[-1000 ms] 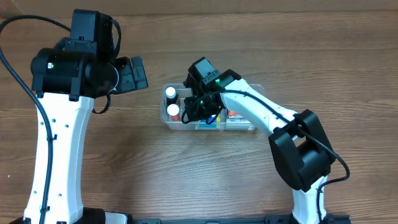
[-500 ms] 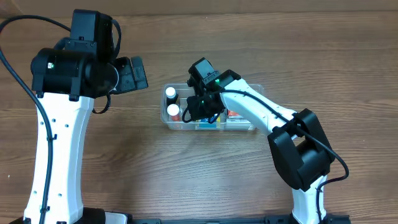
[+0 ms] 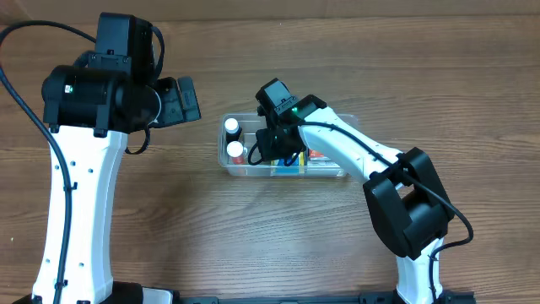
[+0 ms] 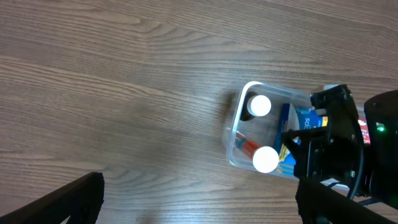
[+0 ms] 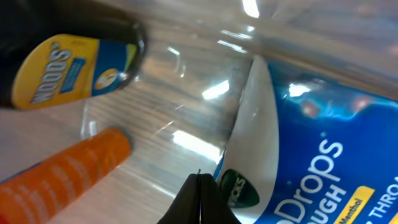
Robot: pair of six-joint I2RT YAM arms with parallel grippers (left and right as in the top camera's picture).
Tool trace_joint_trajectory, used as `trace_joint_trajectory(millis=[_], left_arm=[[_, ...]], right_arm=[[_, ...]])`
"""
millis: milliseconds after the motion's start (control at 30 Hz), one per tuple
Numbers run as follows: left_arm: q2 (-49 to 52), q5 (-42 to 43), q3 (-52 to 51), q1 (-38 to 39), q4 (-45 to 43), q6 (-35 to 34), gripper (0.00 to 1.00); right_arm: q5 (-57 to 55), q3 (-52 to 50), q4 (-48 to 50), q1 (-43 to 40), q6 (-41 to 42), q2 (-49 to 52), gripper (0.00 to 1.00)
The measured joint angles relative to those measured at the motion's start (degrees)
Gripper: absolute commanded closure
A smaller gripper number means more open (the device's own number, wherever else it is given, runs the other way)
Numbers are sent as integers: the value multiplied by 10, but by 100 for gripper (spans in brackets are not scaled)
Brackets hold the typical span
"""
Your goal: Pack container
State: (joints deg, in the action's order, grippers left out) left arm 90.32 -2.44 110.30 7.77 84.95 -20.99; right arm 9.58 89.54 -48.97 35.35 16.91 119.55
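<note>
The clear container [image 3: 329, 172] lies mid-table and also shows in the left wrist view [image 4: 231, 142]. At its left end stand two white-capped bottles [image 3: 231, 126], [image 3: 235, 149]. In the right wrist view one is dark with a yellow label [image 5: 62, 68] and one is orange [image 5: 62, 177]. A blue cough-drop packet [image 5: 311, 155] lies beside them [image 3: 292, 166]. My right gripper [image 5: 200, 185] is shut with nothing between its tips. It is down inside the container [image 3: 272, 152], between the bottles and the packet. My left gripper [image 4: 199, 205] [image 3: 181, 100] is open and empty, high above the table left of the container.
A red-and-white packet [image 3: 318, 155] lies in the container's right part, partly under my right arm. Bare wooden table [image 3: 253, 236] surrounds the container. My left arm's white column [image 3: 80, 211] stands at the left and my right arm's base [image 3: 413, 228] at the lower right.
My right gripper has shifted very slightly inside the container. The left arm has not moved.
</note>
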Motion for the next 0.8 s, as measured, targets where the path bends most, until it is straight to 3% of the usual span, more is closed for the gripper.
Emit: trace_joint_trajectory(millis=[100,333,500,567,600,633,667,800], left_arm=[[0,0,0,0,2,0,0],[0,0,0,0,2,0,0],[0,0,0,0,7,0,0],[0,0,0,0,6,0,0],[0,0,0,0,6,0,0],[0,0,0,0,6,0,0],[0,0,0,0,6,0,0],[0,-2,0,0,-20,0,0]], right_arm=[[-17,0,-1,0,5,0,95],[-25,3,-11,0,9,0,75],[-63,90,-80,-5,-4,-42,67],[-93,136,-110,-20,-4,-88,56],[-108,163,-120,-42,-2,-126,30],[-118,177,-126,-64,4,-153,11],[-127,186,-131,-104,10,-185,0],[-141,192,-165,-248,7,-198,0]])
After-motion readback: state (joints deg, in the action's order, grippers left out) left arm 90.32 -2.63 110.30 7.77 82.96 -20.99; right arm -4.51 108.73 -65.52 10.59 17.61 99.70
